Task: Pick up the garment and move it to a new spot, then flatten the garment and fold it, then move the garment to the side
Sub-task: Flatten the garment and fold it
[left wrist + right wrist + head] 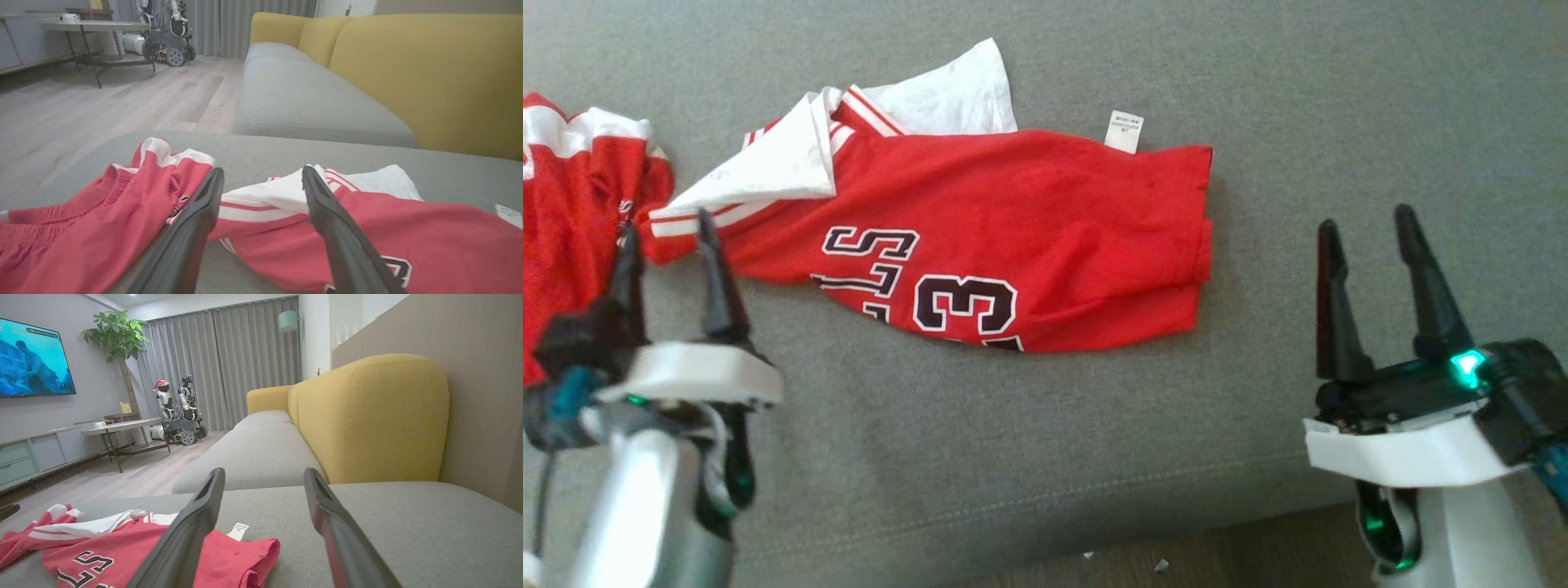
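Observation:
The red jersey point(1029, 237) lies folded on the grey cushion point(1094, 457), its black number 3 point(968, 304) showing. White inside cloth is turned out at its upper left, and a small white tag point(1124, 131) sticks up at the top edge. My left gripper point(663, 233) is open at the jersey's striped left corner point(261, 204), its fingertips just at that edge. Away to the jersey's right, my right gripper point(1368, 224) is open above bare cushion. The jersey point(135, 555) lies low and left in the right wrist view.
A second red garment point(572, 220) with white trim lies at the far left, close to my left gripper. The cushion's front edge runs along the bottom, with wood floor point(1217, 555) below it. A yellow sofa back point(367, 416) rises behind.

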{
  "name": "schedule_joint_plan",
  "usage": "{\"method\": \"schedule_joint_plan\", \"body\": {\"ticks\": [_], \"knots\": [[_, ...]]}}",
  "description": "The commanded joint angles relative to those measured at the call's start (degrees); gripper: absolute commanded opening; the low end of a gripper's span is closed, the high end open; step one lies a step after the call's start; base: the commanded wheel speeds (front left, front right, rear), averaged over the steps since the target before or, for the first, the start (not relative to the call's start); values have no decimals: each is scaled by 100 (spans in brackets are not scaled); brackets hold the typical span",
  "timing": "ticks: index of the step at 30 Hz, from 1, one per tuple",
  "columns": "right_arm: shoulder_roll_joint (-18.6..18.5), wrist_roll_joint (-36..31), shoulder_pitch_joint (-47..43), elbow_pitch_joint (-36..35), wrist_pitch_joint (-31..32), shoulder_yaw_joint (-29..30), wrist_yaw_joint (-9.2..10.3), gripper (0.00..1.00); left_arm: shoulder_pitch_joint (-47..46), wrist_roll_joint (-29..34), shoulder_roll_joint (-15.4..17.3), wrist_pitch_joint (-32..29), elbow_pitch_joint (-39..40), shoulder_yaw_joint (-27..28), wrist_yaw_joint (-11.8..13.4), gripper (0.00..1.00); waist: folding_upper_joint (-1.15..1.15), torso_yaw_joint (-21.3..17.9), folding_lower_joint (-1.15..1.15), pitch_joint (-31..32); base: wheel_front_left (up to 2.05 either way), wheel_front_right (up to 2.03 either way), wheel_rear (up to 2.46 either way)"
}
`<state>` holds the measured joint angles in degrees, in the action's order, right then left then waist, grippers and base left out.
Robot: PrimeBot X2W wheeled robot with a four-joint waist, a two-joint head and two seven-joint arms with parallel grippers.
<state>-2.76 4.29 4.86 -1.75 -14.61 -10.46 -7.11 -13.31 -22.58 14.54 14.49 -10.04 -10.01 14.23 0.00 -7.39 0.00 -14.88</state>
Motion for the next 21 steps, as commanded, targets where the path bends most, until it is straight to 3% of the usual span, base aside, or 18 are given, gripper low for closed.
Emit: {"method": "schedule_joint_plan", "body": {"ticks": [1, 5, 11, 16, 21], "knots": [[-11, 27, 33, -123, -39, -180, -37, 100, -70, 229, 42, 51, 351, 308, -72, 100, 0, -3, 0, 35, 0, 0, 0], [-11, 41, -19, 26, -39, -199, -37, 100, 305, 922, -401, 51, 928, 334, -312, 100, 0, 20, 0, 138, 0, 0, 0], [-11, 32, -95, 181, -39, -209, -37, 100, 885, 1683, -783, 51, 1236, 216, -540, 100, 0, 126, 0, 314, 0, 0, 0], [-11, 13, -128, 229, -39, -257, -37, 100, 972, 2103, -805, 51, 1014, 62, -550, 100, 0, 188, 0, 382, 0, 0, 0], [-11, -10, -76, 243, -39, -341, -37, 100, 472, 2531, -557, 51, 365, -175, -572, 100, 0, 199, 0, 299, 0, 0, 0]]}}
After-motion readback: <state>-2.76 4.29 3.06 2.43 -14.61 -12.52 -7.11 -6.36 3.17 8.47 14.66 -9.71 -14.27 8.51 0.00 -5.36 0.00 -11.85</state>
